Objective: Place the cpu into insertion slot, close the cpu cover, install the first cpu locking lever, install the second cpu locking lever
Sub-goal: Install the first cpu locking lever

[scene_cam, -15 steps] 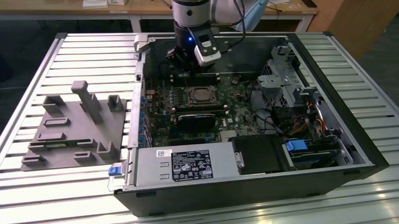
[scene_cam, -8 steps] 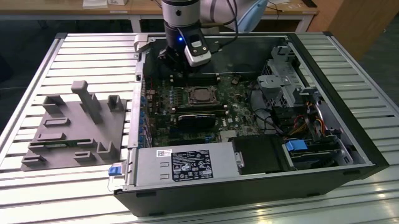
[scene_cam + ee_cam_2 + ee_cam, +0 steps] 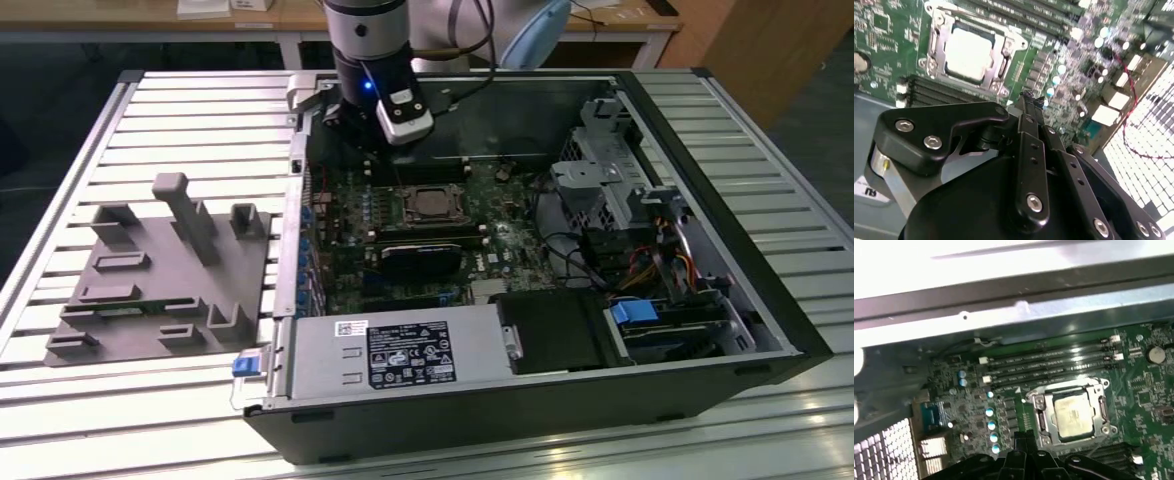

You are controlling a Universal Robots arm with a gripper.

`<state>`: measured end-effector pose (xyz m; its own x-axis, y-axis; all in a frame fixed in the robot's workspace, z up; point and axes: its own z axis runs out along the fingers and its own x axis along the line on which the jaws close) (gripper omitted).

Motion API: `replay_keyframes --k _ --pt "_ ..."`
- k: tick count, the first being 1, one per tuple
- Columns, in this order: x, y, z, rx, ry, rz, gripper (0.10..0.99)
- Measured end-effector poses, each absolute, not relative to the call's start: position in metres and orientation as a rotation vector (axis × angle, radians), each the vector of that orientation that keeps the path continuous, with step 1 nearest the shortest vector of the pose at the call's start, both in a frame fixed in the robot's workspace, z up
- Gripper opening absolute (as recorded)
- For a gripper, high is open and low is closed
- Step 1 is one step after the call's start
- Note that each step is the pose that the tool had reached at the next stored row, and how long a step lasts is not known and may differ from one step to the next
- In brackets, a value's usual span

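Where the slatted metal table carries an open computer case lying on its side, the arm reaches down into the case's far-left part in the exterior view. A grey moulded fixture tray lies on the table just beside the case, on the exterior view's left. The green motherboard covers the case floor, and a grey power supply sits along the near wall. Long black memory slots run beside the socket. The gripper hangs above the board, near the insertion slot but apart from it. Its fingers are drawn together, with nothing visible between them. The cpu cover lies flat on the slot, framing the chip. The cpu sits inside the slot, its silver-grey top showing through the cover's cut-out in both wrist views.
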<state>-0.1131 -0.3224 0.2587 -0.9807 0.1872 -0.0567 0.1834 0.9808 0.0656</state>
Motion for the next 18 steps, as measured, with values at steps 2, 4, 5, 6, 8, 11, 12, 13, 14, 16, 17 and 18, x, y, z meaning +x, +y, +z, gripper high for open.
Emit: replay_keyframes --k 2,4,5,6,8,11,12,13,14,16,17,18 --pt "-0.115 -0.322 0.259 0.288 3.064 0.13 0.102" --pt "-0.116 -0.322 0.259 0.29 3.063 0.174 0.102" --pt "-0.116 -0.322 0.259 0.29 3.061 0.197 0.102" --pt "-0.117 -0.322 0.259 0.29 3.058 0.216 0.102" --pt "-0.119 -0.322 0.259 0.289 3.05 0.247 0.102" --pt "-0.123 -0.322 0.258 0.288 3.042 0.278 0.102" --pt "-0.124 -0.322 0.257 0.288 3.04 0.284 0.102" --pt "-0.125 -0.322 0.257 0.288 3.038 0.289 0.102" --pt "-0.125 -0.322 0.256 0.288 3.036 0.295 0.102" --pt "-0.125 -0.322 0.255 0.287 3.034 0.3 0.102" --pt "-0.125 -0.322 0.254 0.287 3.033 0.301 0.102" --pt "-0.125 -0.322 0.253 0.286 3.033 0.302 0.102"
